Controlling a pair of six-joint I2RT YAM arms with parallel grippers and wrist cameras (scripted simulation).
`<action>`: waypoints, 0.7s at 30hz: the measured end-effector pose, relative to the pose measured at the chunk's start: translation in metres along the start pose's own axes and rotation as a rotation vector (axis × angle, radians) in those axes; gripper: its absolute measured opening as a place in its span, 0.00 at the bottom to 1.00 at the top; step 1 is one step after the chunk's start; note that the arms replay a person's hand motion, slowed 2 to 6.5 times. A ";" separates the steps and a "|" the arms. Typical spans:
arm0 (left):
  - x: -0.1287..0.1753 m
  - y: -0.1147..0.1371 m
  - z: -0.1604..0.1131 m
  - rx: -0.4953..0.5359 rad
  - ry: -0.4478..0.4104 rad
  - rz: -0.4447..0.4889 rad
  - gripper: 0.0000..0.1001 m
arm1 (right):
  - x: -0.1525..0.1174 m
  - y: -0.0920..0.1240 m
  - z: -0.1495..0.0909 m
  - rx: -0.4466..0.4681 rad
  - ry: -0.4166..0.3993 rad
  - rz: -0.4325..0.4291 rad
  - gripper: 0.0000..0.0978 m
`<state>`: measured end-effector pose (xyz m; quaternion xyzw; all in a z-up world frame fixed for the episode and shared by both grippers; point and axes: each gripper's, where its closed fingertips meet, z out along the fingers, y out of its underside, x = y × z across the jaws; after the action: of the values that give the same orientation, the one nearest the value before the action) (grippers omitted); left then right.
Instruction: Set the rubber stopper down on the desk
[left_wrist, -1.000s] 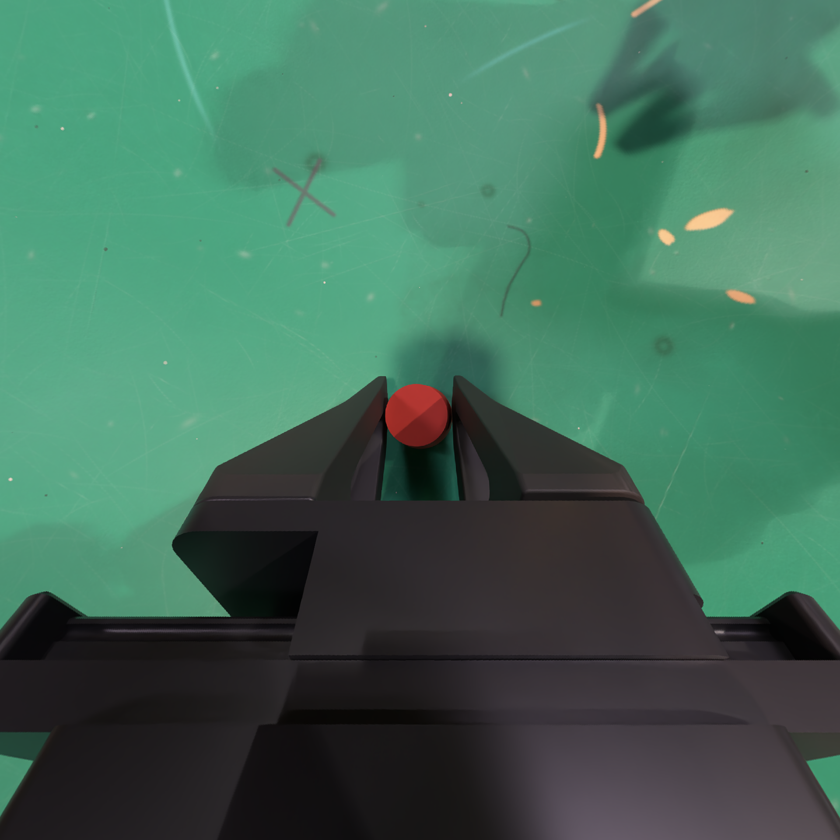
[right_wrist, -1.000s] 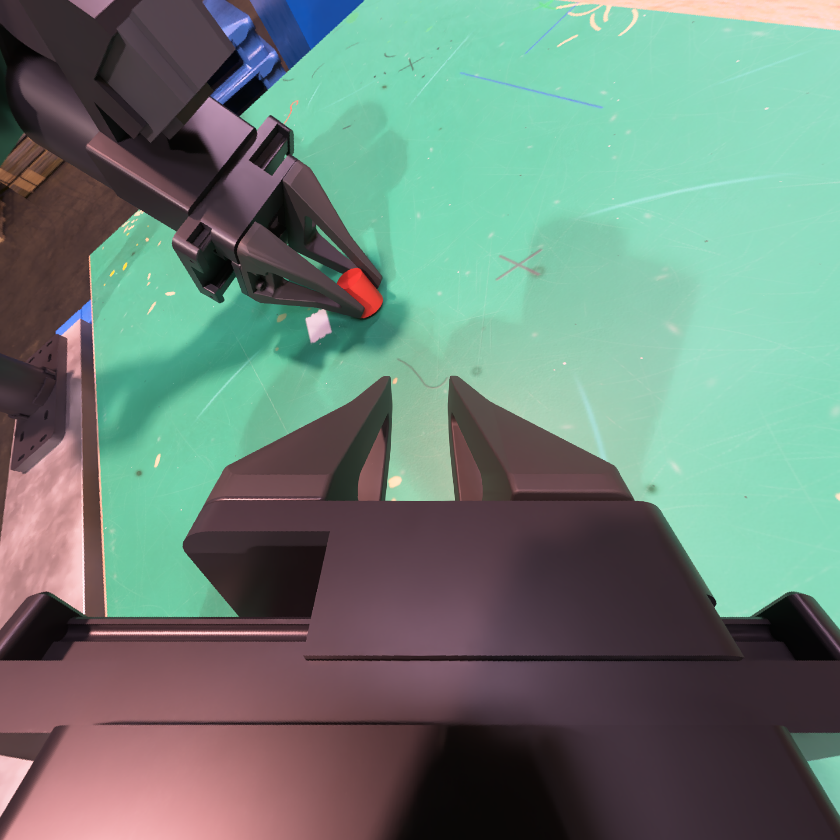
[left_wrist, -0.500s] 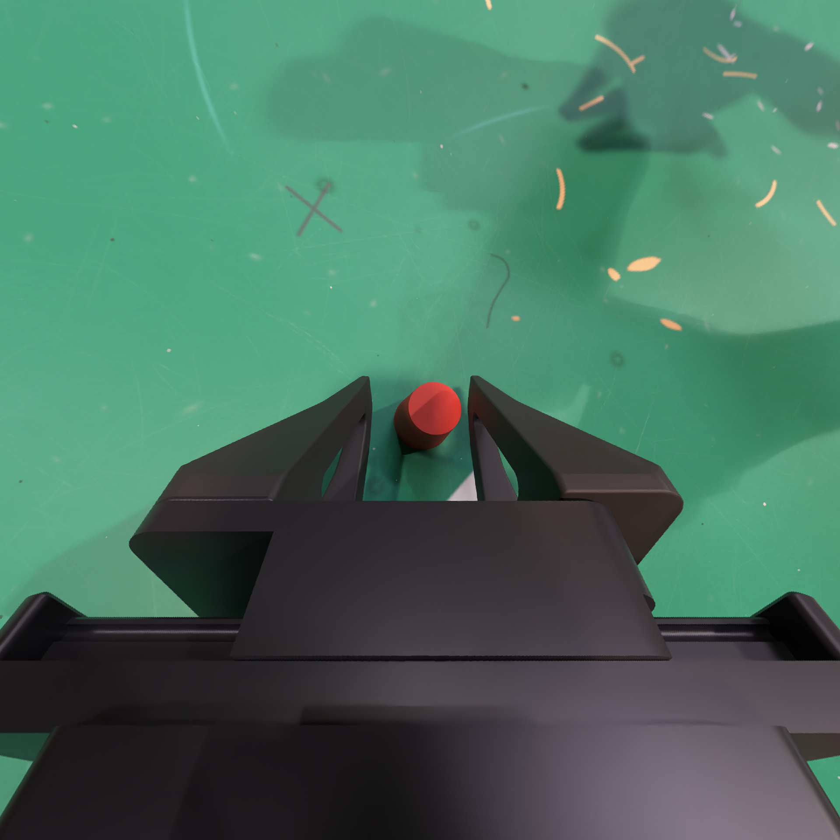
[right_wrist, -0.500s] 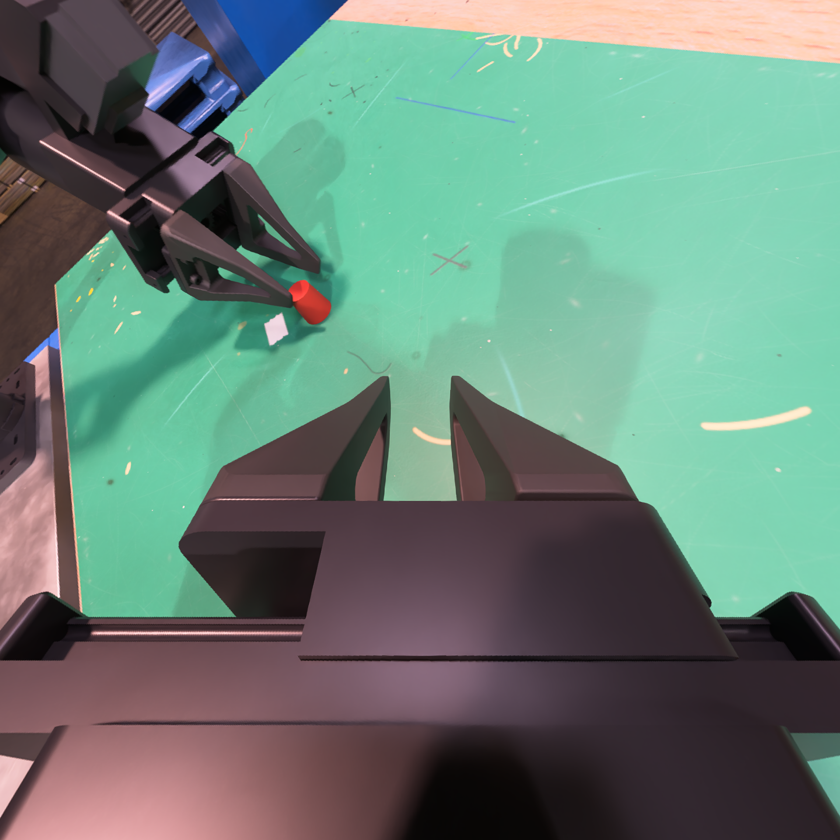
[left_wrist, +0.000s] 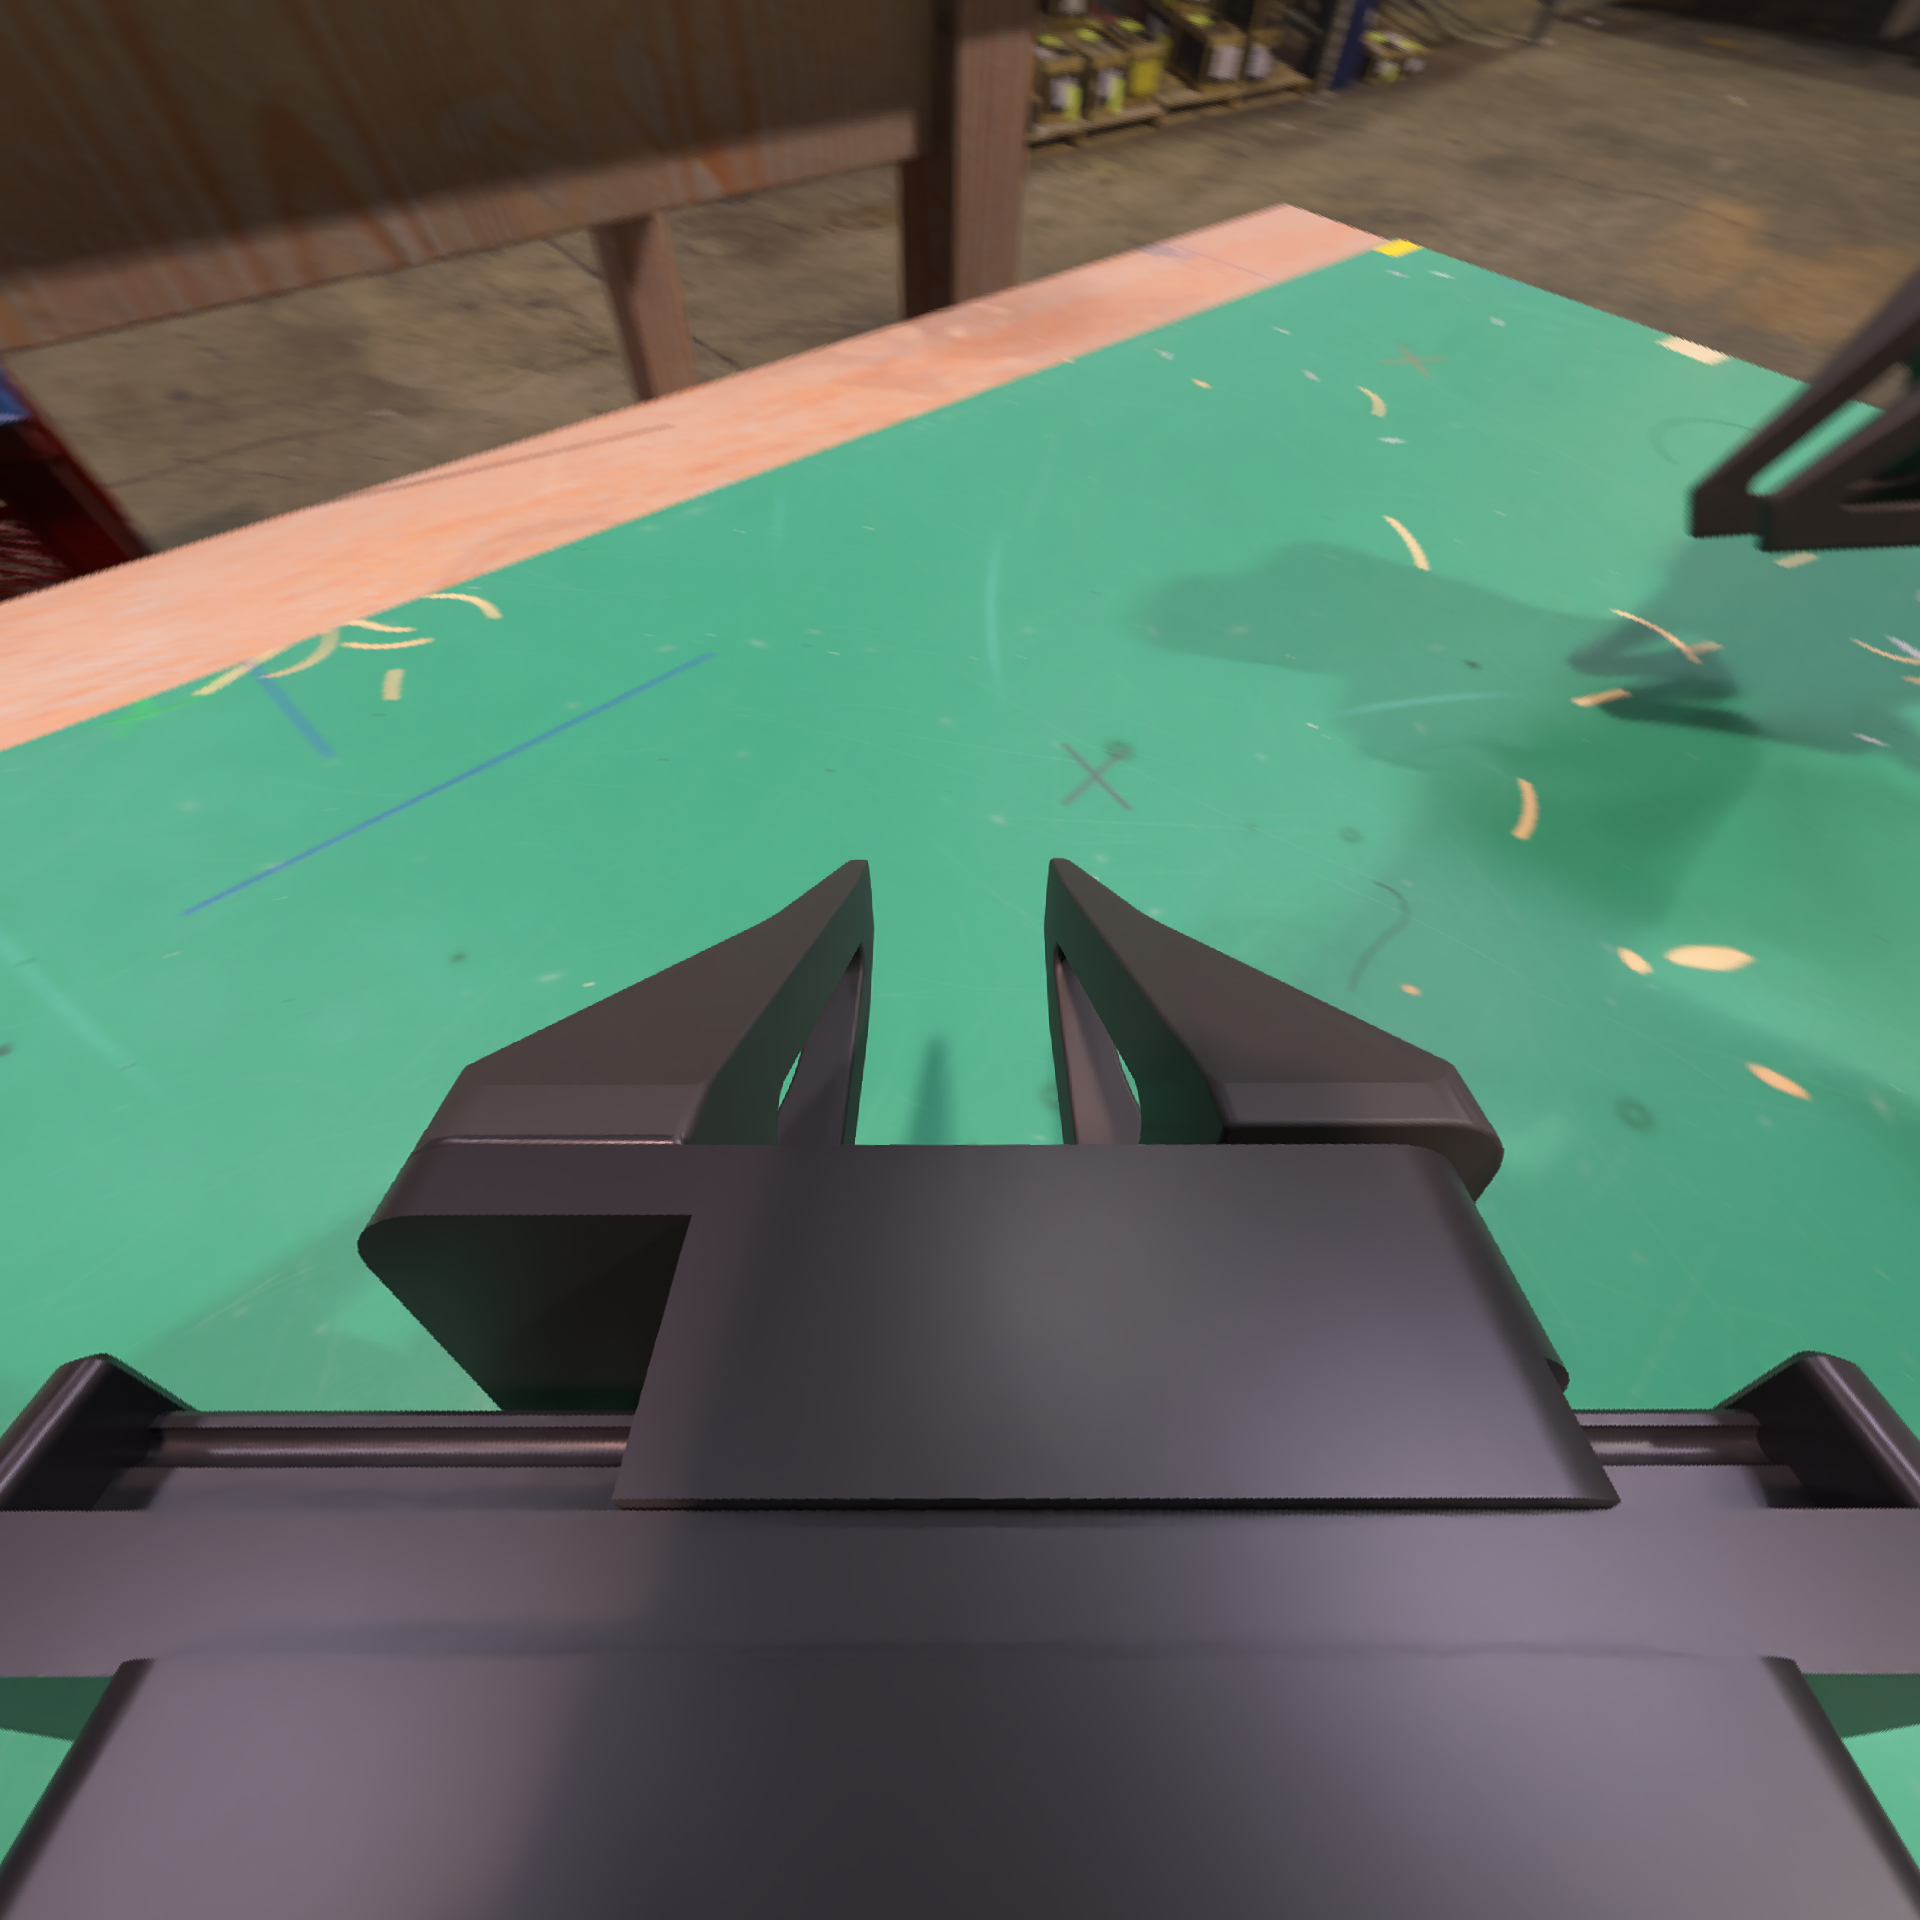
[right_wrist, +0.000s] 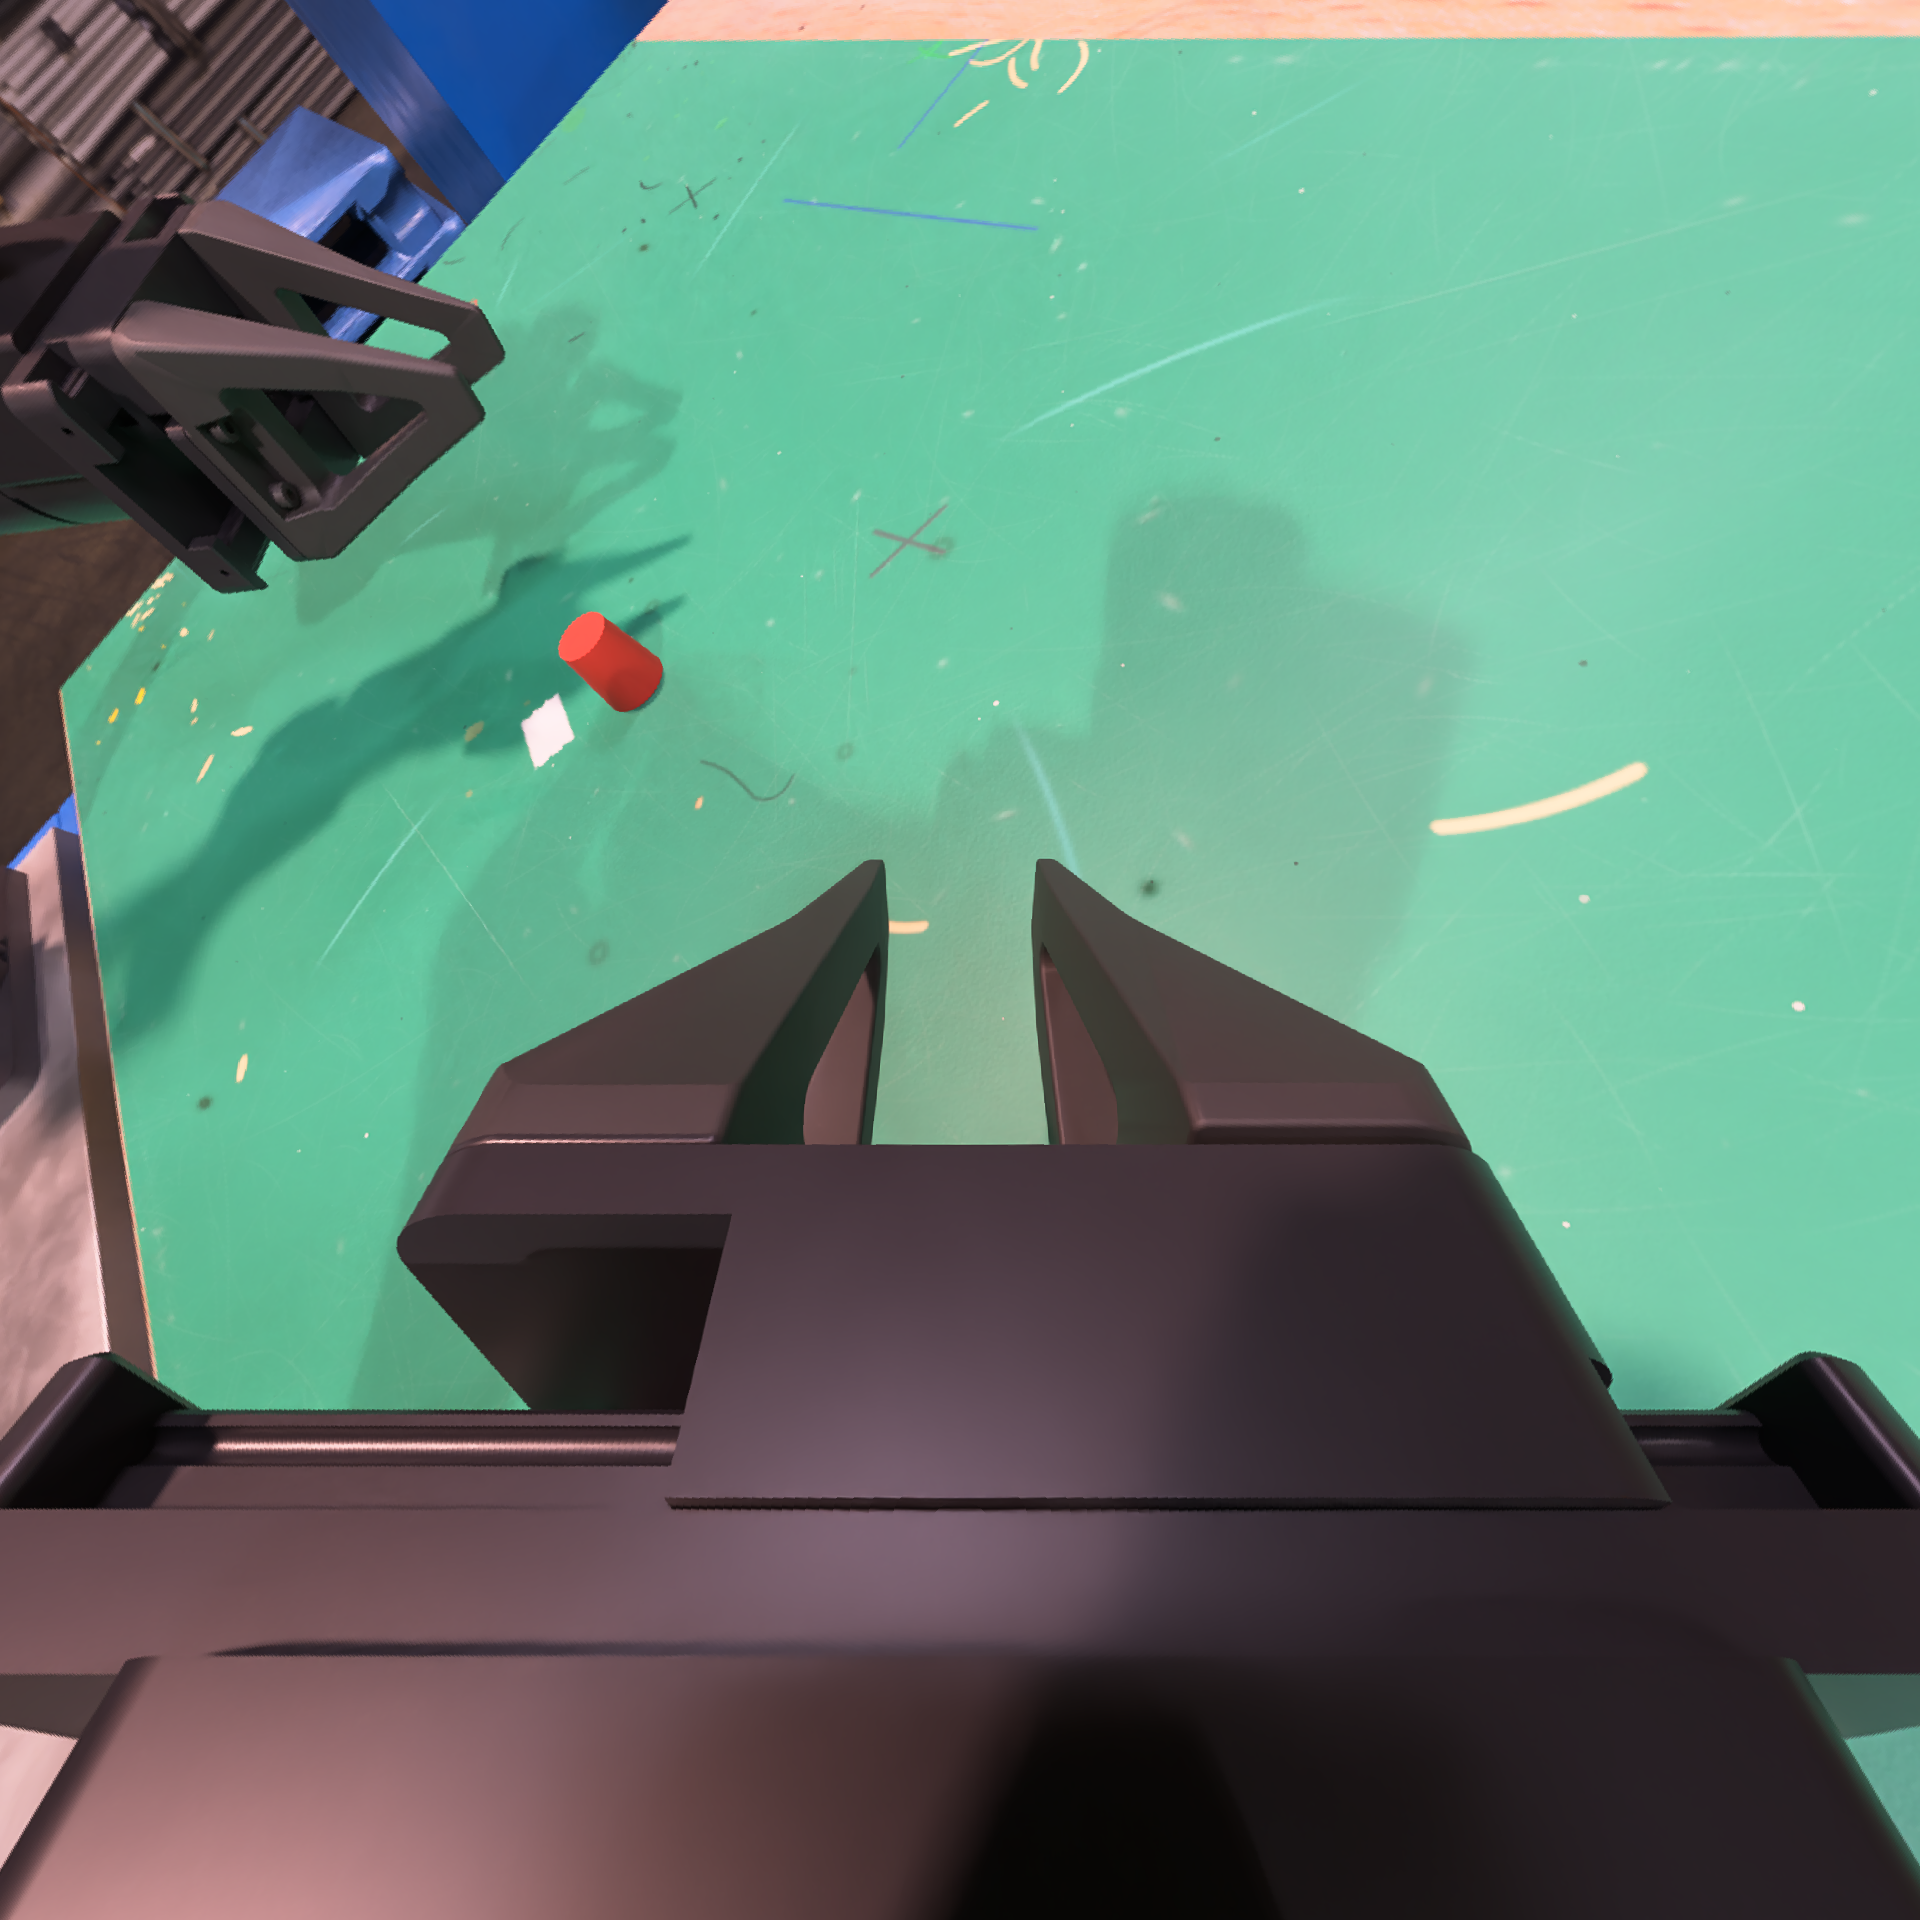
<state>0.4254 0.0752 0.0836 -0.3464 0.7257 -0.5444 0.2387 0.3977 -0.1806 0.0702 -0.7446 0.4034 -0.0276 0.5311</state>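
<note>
The red rubber stopper (right_wrist: 611, 662) stands upright on the green desk mat (right_wrist: 1351, 416), seen only in the right wrist view. My left gripper (left_wrist: 957, 868) is open and empty; in the right wrist view it (right_wrist: 473, 364) hangs above and to the left of the stopper, clear of it. My right gripper (right_wrist: 959, 868) is open a little and empty, above the mat nearer than the stopper. Its fingertips (left_wrist: 1725, 514) show at the right edge of the left wrist view. The stopper is out of sight in the left wrist view.
A small white scrap (right_wrist: 547, 729) lies just beside the stopper. The mat's far wooden border (left_wrist: 623, 468) and left edge (right_wrist: 83, 831) drop to the floor. A wooden frame (left_wrist: 956, 145) stands beyond the desk. Blue equipment (right_wrist: 343, 197) sits past the left corner.
My left gripper opened and let go of the stopper, then rose and tilted up away from it. The stopper now rests alone on the mat. The right gripper shifted a little.
</note>
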 end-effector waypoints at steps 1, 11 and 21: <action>-0.005 -0.001 -0.001 0.011 -0.037 0.000 0.28 | 0.001 0.001 -0.001 0.001 -0.001 0.009 0.24; -0.043 0.008 -0.001 -0.077 -0.334 0.068 0.38 | 0.009 0.004 -0.006 0.029 -0.044 0.101 0.26; -0.051 0.022 0.007 -0.196 -0.381 0.084 0.36 | 0.016 -0.006 -0.015 0.117 -0.077 0.196 0.26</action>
<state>0.4579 0.1130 0.0587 -0.4342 0.7307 -0.3854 0.3592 0.4051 -0.2020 0.0759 -0.6697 0.4512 0.0298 0.5890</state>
